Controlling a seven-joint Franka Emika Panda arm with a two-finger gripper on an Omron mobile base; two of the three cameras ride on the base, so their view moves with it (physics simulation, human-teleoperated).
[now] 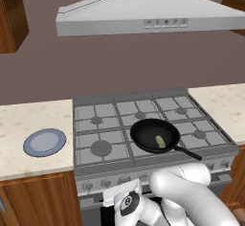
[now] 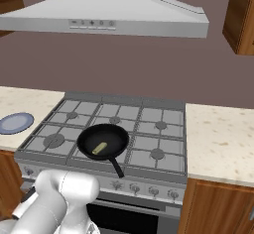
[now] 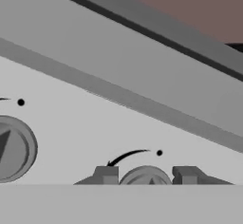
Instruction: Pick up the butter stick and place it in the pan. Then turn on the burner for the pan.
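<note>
The black pan [image 1: 155, 135] [image 2: 103, 142] sits on the front middle burner of the stove, its long handle pointing toward the front right. The pale-yellow butter stick [image 1: 160, 141] [image 2: 99, 148] lies inside the pan. My arm is bent low in front of the stove, with the gripper [image 1: 123, 190] at the row of knobs. In the hand view the gripper [image 3: 146, 175] has a finger tip pressed against each side of a round grey knob [image 3: 144, 176], under a curved arrow mark on the panel.
A second knob [image 3: 12, 149] shows at the left of the hand view. A blue-grey plate [image 1: 44, 141] [image 2: 15, 123] lies on the counter left of the stove. The range hood [image 1: 148, 14] hangs above. Light counter [image 2: 221, 144] runs to the right.
</note>
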